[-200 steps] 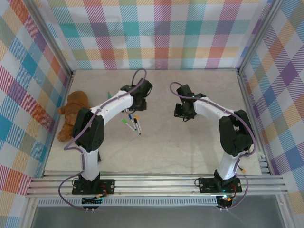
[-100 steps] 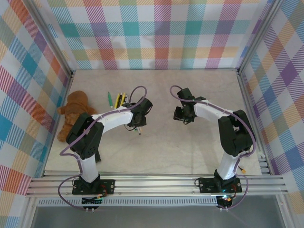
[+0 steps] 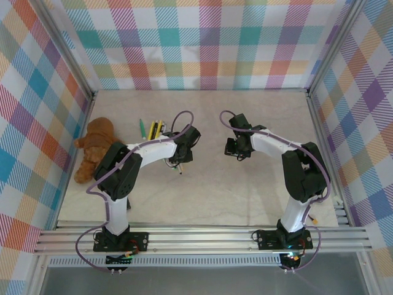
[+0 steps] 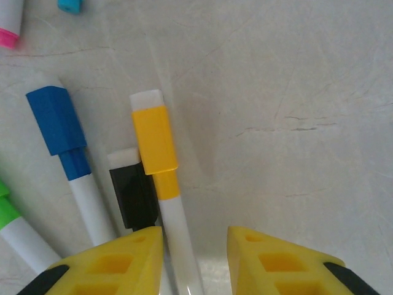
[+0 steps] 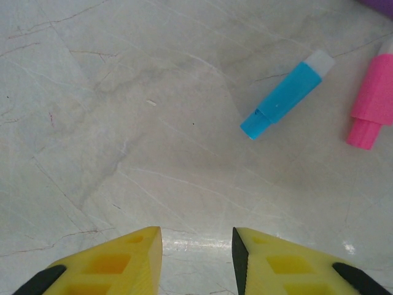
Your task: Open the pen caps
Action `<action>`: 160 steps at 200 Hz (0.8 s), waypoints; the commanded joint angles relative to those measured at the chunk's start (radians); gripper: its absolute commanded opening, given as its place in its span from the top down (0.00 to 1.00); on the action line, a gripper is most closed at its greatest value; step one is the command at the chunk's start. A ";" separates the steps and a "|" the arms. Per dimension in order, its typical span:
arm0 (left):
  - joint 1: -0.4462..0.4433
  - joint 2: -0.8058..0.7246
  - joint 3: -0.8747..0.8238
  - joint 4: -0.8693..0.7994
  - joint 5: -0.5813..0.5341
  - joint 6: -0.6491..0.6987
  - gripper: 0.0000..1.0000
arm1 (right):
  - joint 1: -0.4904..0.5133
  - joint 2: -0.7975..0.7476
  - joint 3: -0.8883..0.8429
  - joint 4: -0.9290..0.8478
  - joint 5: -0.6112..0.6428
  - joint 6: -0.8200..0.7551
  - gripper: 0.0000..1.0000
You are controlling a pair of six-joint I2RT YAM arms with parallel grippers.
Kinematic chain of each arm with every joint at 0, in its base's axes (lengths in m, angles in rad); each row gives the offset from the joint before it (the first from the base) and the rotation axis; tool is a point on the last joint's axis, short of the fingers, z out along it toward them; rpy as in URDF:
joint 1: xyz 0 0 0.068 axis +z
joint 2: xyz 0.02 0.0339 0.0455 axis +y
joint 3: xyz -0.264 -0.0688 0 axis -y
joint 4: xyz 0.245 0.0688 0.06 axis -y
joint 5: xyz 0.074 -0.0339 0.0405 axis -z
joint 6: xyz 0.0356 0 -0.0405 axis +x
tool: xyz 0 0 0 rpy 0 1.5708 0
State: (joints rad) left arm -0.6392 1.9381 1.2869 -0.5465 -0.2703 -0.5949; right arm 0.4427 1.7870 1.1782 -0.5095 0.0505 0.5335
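Several capped marker pens lie under my left gripper (image 4: 195, 238), which is open and low over the table. A pen with a yellow cap (image 4: 155, 138) runs its white barrel up between the fingers, close to the left one. Beside it lie a black cap (image 4: 132, 195), a blue cap (image 4: 58, 120) and a green one (image 4: 5, 206). From above, my left gripper (image 3: 179, 157) covers these pens (image 3: 178, 167). More pens (image 3: 151, 128) lie farther back. My right gripper (image 5: 196, 236) is open over bare table. Beyond it lie a light-blue cap (image 5: 285, 95) and a pink cap (image 5: 371, 104), no barrels showing.
A brown teddy bear (image 3: 92, 147) lies by the left wall. Checked walls close the table (image 3: 245, 196) on three sides. In the overhead view my right gripper (image 3: 236, 147) hangs right of centre, about a hand's width from the left one. A metal rail runs along the near edge.
My left gripper came from the back of the table toward me and settled low over the pens by the centre. The right gripper shifted slightly.
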 commanded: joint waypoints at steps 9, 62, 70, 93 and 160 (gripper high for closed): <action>-0.004 0.039 0.037 -0.023 0.014 -0.008 0.69 | 0.004 0.015 0.023 -0.009 -0.015 -0.011 0.64; -0.006 0.092 0.050 -0.019 0.064 0.018 0.82 | 0.004 0.036 0.031 -0.006 -0.027 -0.010 0.65; -0.008 0.103 0.053 -0.014 0.075 0.029 0.83 | 0.004 0.038 0.032 -0.005 -0.033 -0.008 0.65; -0.022 0.141 0.084 -0.019 0.100 0.068 0.92 | 0.004 0.043 0.032 0.007 -0.059 -0.001 0.65; -0.037 0.106 0.120 0.051 0.438 0.205 1.00 | -0.040 0.032 -0.013 0.130 -0.302 0.067 0.63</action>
State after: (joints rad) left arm -0.6483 2.0209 1.3998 -0.5583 -0.1303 -0.4683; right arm 0.4339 1.8206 1.1820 -0.4782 -0.0811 0.5453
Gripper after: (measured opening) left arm 0.052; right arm 0.355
